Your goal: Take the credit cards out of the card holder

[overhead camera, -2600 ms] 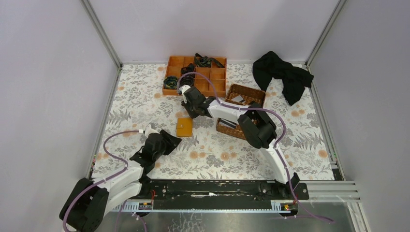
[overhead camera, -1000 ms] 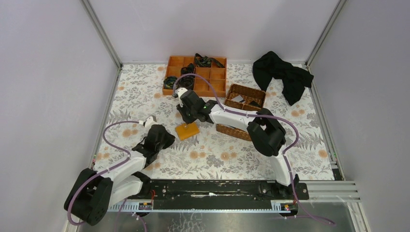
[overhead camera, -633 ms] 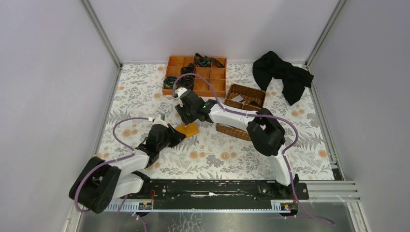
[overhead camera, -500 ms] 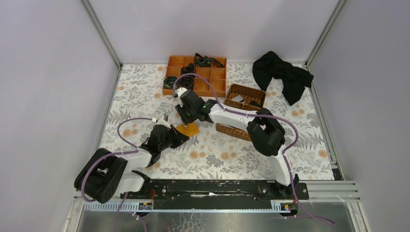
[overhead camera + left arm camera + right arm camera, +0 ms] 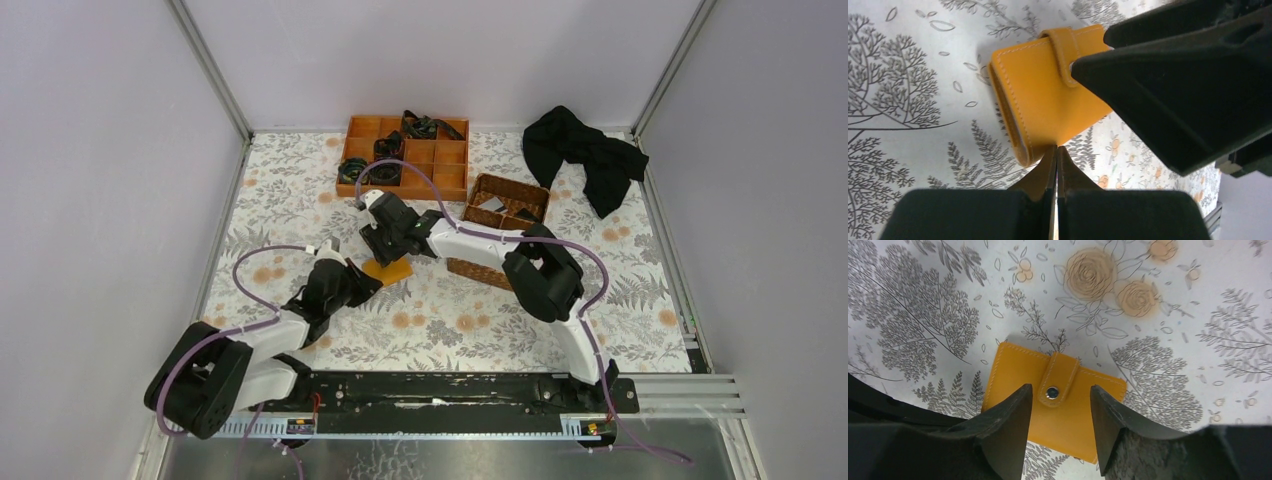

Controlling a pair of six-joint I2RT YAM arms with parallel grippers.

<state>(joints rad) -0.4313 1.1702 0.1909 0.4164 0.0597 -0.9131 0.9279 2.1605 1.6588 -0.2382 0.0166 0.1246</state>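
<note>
Right wrist, right claw (image 5: pixel 1060 390) spread over closed card holder (image 5: pixel 1009 374), left claw (image 5: pixel 1056 151) clenched at its edge

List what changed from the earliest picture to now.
The left gripper, shut, moved forward to the card holder's near corner. The holder turned slightly on the table, and the right gripper opened over its snap strap. The tray, basket and black cloth stayed put.

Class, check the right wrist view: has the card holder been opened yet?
No: the card holder lies folded shut, with its strap snapped down over the front face.
</note>
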